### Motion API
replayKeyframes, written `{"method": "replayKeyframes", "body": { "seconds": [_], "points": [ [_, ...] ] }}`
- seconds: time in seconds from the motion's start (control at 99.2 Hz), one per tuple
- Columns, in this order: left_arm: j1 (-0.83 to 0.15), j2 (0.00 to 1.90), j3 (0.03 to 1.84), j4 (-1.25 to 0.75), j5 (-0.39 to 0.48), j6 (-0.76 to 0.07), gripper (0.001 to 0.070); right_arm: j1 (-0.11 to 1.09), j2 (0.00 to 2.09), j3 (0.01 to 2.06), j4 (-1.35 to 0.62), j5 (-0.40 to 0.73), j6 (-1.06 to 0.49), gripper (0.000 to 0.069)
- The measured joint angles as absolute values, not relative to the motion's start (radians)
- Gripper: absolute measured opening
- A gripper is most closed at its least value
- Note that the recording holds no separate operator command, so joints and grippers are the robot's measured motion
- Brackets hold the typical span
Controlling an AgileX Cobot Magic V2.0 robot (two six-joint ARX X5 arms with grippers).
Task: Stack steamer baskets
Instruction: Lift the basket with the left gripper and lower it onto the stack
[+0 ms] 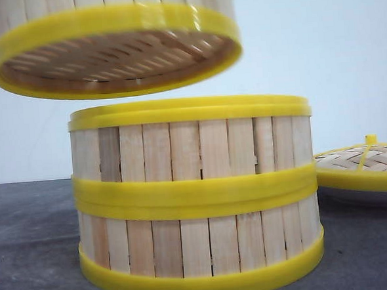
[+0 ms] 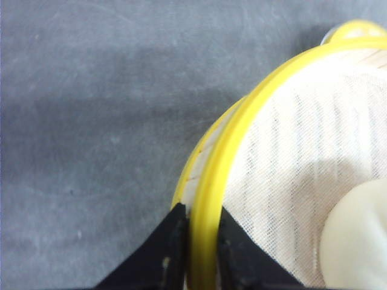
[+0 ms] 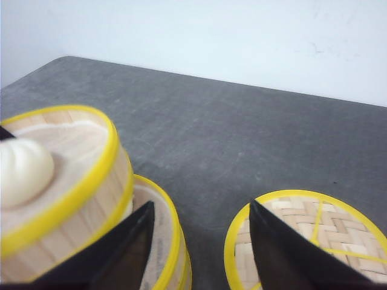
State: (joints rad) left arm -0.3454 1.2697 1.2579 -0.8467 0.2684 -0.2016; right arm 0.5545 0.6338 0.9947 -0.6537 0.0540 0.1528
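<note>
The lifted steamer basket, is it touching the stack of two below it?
Apart. In the front view, white wall shows between the lifted basket and the stack.

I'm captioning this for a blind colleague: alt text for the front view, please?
A steamer basket hangs in the air, up and left of a stack of two steamer baskets on a gray table. A woven bamboo lid lies at right.

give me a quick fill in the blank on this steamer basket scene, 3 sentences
1. The left end effector grips the raised basket by its yellow ____.
2. ____ baskets already form the stack on the table.
3. Inside the raised basket lies a white ____.

Missing words: rim; two; bun
</note>
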Motion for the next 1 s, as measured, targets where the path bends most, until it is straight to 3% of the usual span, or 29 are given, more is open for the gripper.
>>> {"method": "replayKeyframes", "body": {
  "seconds": [0.222, 0.998],
  "points": [
    [-0.451, 1.306, 1.258, -0.781, 0.219, -0.203, 0.0032, 0.554, 0.629, 0.995, -0.677, 0.054, 0.154, 0.0299],
    [-0.531, 1.438, 1.268, -0.71, 0.188, -0.226, 0.0032, 0.554, 0.628, 0.995, -0.714, 0.054, 0.154, 0.0299]
  ]
}}
